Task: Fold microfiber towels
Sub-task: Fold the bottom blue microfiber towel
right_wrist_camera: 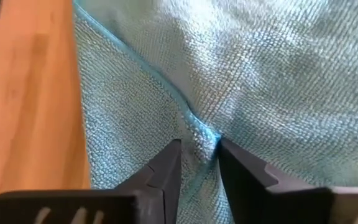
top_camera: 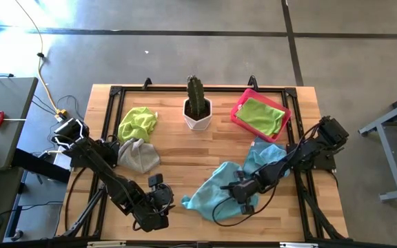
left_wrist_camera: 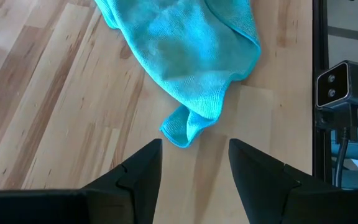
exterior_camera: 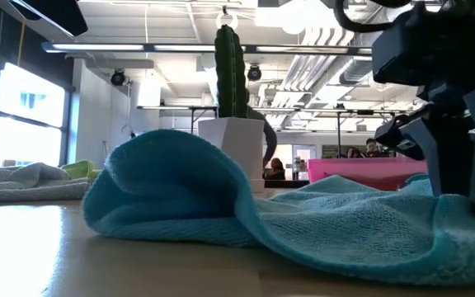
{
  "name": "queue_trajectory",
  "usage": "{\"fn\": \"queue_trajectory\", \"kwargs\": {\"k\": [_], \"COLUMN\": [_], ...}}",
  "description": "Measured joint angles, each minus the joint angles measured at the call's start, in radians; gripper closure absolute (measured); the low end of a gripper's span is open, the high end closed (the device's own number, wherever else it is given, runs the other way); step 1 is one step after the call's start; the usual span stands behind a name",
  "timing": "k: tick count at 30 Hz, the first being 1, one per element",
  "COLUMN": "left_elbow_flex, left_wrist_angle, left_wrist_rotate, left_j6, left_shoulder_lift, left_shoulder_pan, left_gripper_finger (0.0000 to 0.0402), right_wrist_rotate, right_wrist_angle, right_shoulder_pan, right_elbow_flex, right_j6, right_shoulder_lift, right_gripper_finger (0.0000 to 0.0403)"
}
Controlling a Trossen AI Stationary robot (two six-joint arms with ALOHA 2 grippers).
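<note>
A light blue microfiber towel point(top_camera: 216, 186) lies rumpled on the wooden table, near the front and right of centre; it humps up in the low view point(exterior_camera: 171, 186). My right gripper point(right_wrist_camera: 197, 149) is down on it and opening on a ridge of the cloth. My left gripper point(left_wrist_camera: 194, 149) hovers open just left of the towel's near-left corner point(left_wrist_camera: 185, 127), touching nothing. A second light blue towel point(top_camera: 264, 157) lies partly under my right arm. A lime green towel point(top_camera: 138, 122) and a grey towel point(top_camera: 140, 156) lie bunched at the left. My right gripper has a raised ridge of the light blue towel point(right_wrist_camera: 199, 132) between its two fingers, right by a hemmed edge. The fingers slant down onto it from the table's right side. The towel rests slack on the table around the opening fingers.
A cactus in a white pot point(top_camera: 198, 110) stands at the far middle. To its right sits a pink tray point(top_camera: 240, 114) holding a folded lime green towel point(top_camera: 262, 116). Bare wood lies between the two grippers and the cactus.
</note>
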Motion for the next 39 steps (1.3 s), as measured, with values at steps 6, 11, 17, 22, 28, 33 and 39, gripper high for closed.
{"fn": "queue_trajectory", "kwargs": {"k": [6,11,17,22,28,33,39], "left_elbow_flex": [0.0,0.0,0.0,0.0,0.0,0.0,0.0], "left_wrist_angle": [0.0,-0.001,-0.001,-0.001,0.0,0.0,0.0], "left_wrist_rotate": [-0.001,-0.001,-0.007,-0.007,-0.007,-0.007,-0.007], "left_j6": [0.0,0.0,0.0,0.0,0.0,0.0,0.0], "left_shoulder_lift": [0.0,0.0,0.0,0.0,0.0,0.0,0.0], "left_shoulder_pan": [0.0,0.0,0.0,0.0,0.0,0.0,0.0], "left_gripper_finger": [0.0225,0.0225,0.0225,0.0225,0.0225,0.0225,0.0225], "right_wrist_rotate": [-0.001,-0.005,0.033,0.143,0.153,0.153,0.153], "right_wrist_angle": [0.077,0.132,0.158,0.156,0.145,0.133,0.099], "right_shoulder_pan": [0.031,0.077,0.122,0.134,0.134,0.134,0.134], "right_elbow_flex": [0.0,0.0,0.0,0.0,0.0,0.0,0.0], "right_j6": [-0.002,-0.002,0.006,0.024,0.024,0.046,0.05], "right_shoulder_lift": [-0.006,-0.006,-0.006,-0.006,-0.006,-0.006,-0.006], "right_gripper_finger": [0.03,0.03,0.03,0.03,0.03,0.03,0.03]}}
